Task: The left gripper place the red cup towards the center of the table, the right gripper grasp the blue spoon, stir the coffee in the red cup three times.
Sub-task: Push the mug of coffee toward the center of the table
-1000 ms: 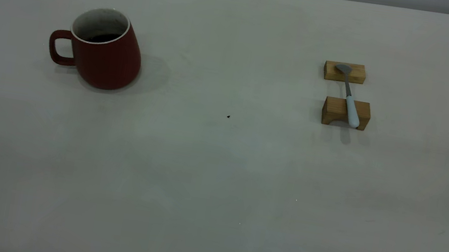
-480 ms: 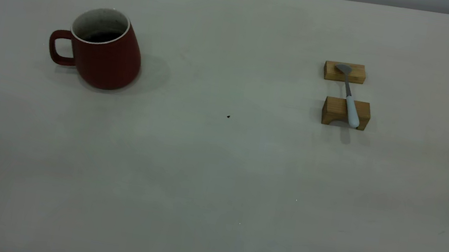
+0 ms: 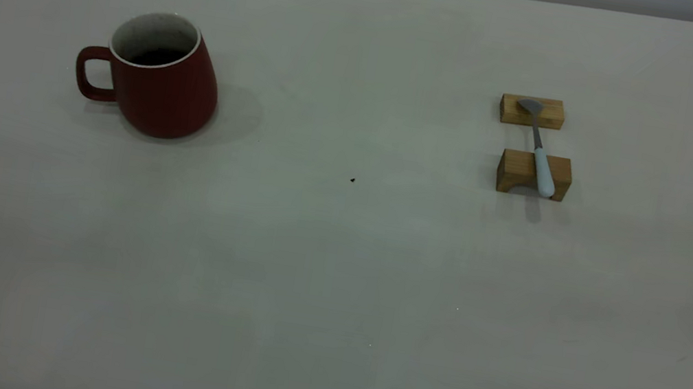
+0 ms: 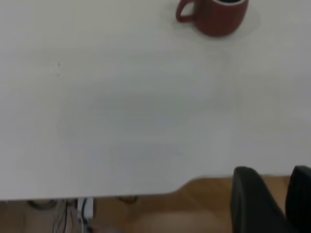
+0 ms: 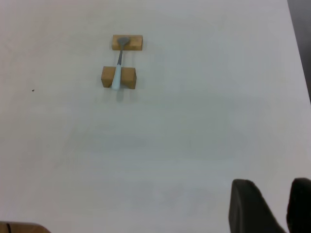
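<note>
the left gripper hangs off the near edge of the table, its two black fingers standing apart with a clear gap between them and nothing held. well away from it, across bare tabletop, the red cup stands upright. in the exterior view the red cup sits on the left part of the table, its loop handle pointing toward the left edge, with the dark coffee low inside its white speckled wall.

the right gripper hovers above the table, fingers likewise parted and empty. far from it the blue spoon lies bridged across two wooden blocks. in the exterior view the blue spoon rests its grey bowl on the far block and its pale handle on the near block, well apart from the cup.
</note>
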Robot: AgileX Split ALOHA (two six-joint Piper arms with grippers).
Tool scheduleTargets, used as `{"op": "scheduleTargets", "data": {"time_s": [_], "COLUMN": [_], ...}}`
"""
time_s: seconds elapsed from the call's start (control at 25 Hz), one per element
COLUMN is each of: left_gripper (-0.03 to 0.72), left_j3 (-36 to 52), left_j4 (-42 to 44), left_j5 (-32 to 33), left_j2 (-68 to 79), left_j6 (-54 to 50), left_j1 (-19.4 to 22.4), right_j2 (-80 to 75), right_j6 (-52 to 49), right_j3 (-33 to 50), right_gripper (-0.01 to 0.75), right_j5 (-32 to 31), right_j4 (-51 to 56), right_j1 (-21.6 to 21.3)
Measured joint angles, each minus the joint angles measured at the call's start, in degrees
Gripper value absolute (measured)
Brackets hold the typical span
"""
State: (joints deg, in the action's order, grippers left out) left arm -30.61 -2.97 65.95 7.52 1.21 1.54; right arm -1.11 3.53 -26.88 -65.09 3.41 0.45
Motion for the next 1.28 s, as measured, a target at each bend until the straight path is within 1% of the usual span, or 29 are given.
{"op": "scheduleTargets", "data": {"time_s": [0.12,0.2,0.36,0.44,0.56,0.76,0.88,0.92,1.04,1.28], "left_gripper": [0.243,0.243,0.245,0.265,0.348,0.563,0.655,0.669,0.674,0.666], "left_j3": [-1.67,-2.68,-5.10,-6.66,-10.73,-19.42,-26.20,-28.07,-34.37,-43.99], "left_j4": [0.35,0.47,0.59,0.54,0.61,0.66,0.60,0.43,-0.25,-0.25], "left_j5": [-1.88,-4.29,-12.90,-16.54,-20.59,-25.95,-26.95,-27.17,-27.16,-27.54], "left_j2": [8.85,15.68,31.23,38.95,51.53,71.11,83.38,86.42,95.70,107.96], "left_j6": [0.72,1.17,3.96,6.62,11.46,22.64,30.17,32.82,39.13,45.53], "left_j1": [0.00,0.00,0.00,0.00,0.00,0.00,0.00,0.00,0.00,-1.49], "right_j2": [0.00,0.00,0.00,0.00,0.00,0.00,0.00,0.00,0.00,0.00], "right_j6": [0.00,0.00,0.00,0.00,0.00,0.00,0.00,0.00,0.00,0.00], "right_j3": [0.00,0.00,0.00,0.00,0.00,0.00,0.00,0.00,0.00,0.00], "right_gripper": [0.237,0.237,0.237,0.237,0.237,0.237,0.237,0.237,0.237,0.237], "right_j5": [0.00,0.00,0.00,0.00,0.00,0.00,0.00,0.00,0.00,0.00], "right_j4": [0.00,0.00,0.00,0.00,0.00,0.00,0.00,0.00,0.00,0.00], "right_j1": [0.00,0.00,0.00,0.00,0.00,0.00,0.00,0.00,0.00,0.00]}}
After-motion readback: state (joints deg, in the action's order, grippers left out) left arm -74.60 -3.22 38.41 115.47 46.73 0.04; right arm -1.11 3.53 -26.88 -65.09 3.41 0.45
